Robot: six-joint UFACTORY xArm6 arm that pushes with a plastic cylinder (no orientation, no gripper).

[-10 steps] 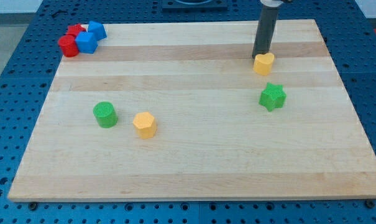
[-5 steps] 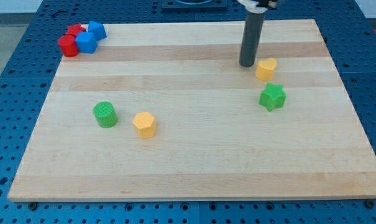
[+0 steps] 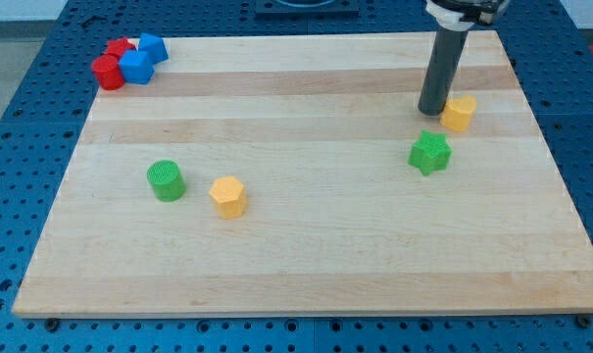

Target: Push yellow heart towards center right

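Note:
The yellow heart [image 3: 459,113] lies on the wooden board [image 3: 306,275] at the view's upper right. My tip [image 3: 433,111] is on the board right at the heart's left side, touching or nearly touching it. The dark rod rises from there to the view's top edge. A green star [image 3: 430,153] lies just below my tip and the heart.
A yellow hexagon [image 3: 228,196] and a green cylinder [image 3: 166,181] lie at the board's left middle. Two red blocks [image 3: 108,72] and two blue blocks [image 3: 137,66] cluster at the top left corner. The board's right edge [image 3: 549,147] is near the heart.
My tip swung from above the heart to its left, then moved right. The yellow heart slid right and slightly down, towards the board's right edge. The other blocks stayed put.

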